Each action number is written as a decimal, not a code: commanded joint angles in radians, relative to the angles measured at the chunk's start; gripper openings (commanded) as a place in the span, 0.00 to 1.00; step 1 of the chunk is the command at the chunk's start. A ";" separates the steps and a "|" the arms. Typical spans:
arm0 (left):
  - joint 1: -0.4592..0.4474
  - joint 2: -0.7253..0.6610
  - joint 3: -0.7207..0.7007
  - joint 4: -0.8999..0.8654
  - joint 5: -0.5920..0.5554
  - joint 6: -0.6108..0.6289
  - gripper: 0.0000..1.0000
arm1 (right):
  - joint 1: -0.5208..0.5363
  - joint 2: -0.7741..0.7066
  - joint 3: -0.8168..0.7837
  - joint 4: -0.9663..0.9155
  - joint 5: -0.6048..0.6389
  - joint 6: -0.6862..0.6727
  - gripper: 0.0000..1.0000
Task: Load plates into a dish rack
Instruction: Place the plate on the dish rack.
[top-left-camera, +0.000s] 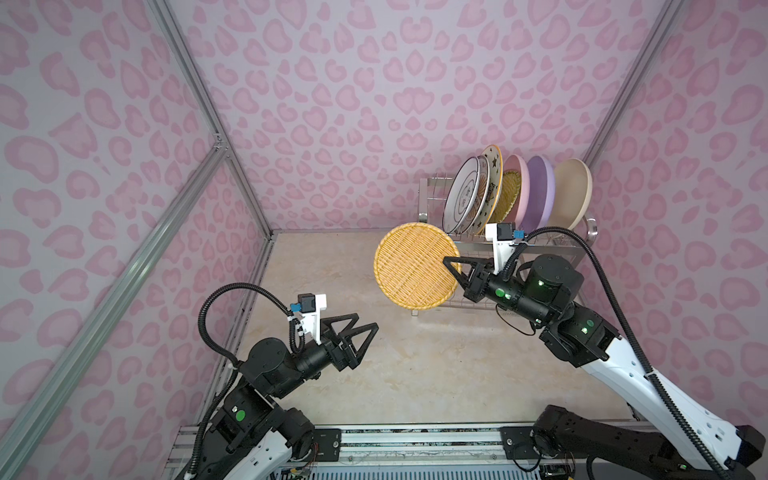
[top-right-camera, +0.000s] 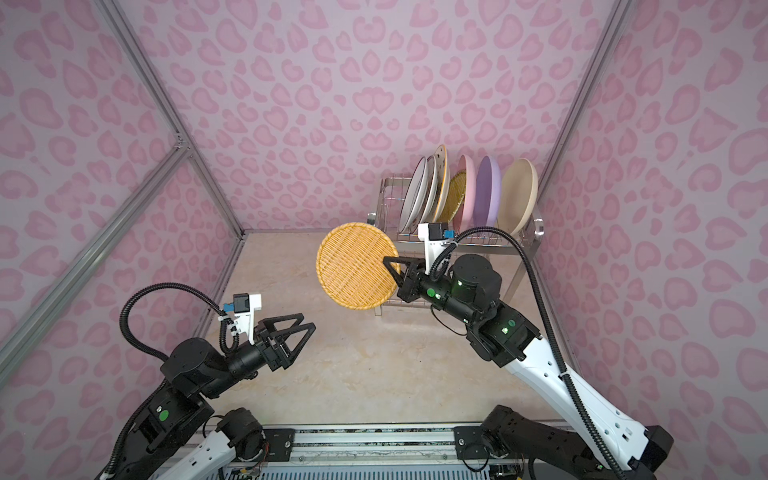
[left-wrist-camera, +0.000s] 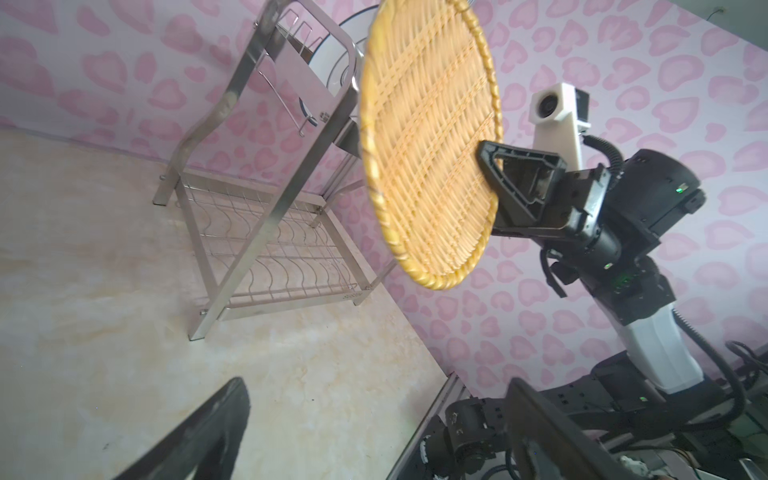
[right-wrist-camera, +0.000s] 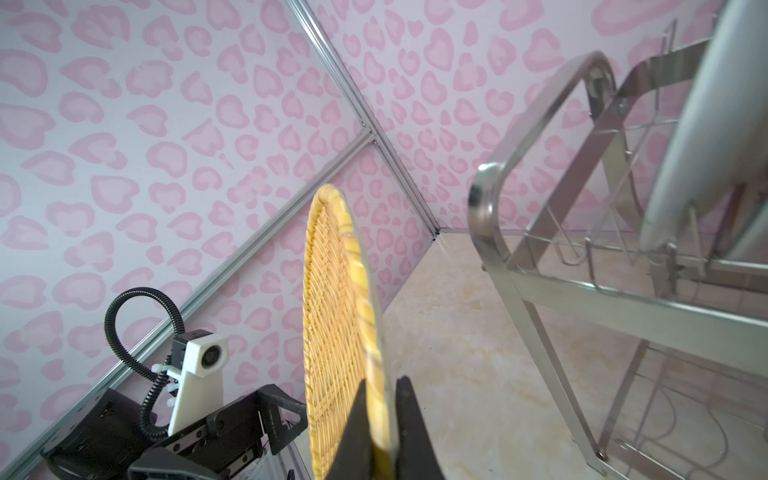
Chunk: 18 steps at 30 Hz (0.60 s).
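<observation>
Plates (top-left-camera: 521, 187) stand on edge in a row on the top tier of the dish rack (right-wrist-camera: 623, 305) at the far right of the bench (top-left-camera: 415, 365): dark-rimmed, sunburst, starred, yellow woven, pink, lilac and cream. Another yellow woven plate (top-left-camera: 411, 266) hangs in the air by the rack's left end, its right edge pinched in the closed right hand (top-left-camera: 451, 264). The left hand (top-left-camera: 365, 321) hovers empty over the near left, jaws spread wide.
</observation>
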<state>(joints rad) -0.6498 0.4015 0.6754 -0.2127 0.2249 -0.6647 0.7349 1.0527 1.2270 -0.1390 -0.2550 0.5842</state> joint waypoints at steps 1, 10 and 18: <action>0.000 -0.022 0.024 -0.062 -0.116 0.124 0.98 | 0.006 0.054 0.087 0.063 0.028 -0.033 0.00; -0.001 -0.092 -0.020 -0.080 -0.244 0.263 0.97 | 0.025 0.271 0.480 -0.122 0.346 -0.132 0.00; 0.000 -0.105 0.013 -0.155 -0.227 0.304 0.97 | 0.071 0.438 0.713 -0.229 0.851 -0.164 0.00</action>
<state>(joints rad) -0.6498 0.3016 0.6659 -0.3408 0.0036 -0.4023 0.7940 1.4425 1.8698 -0.3286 0.3344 0.4339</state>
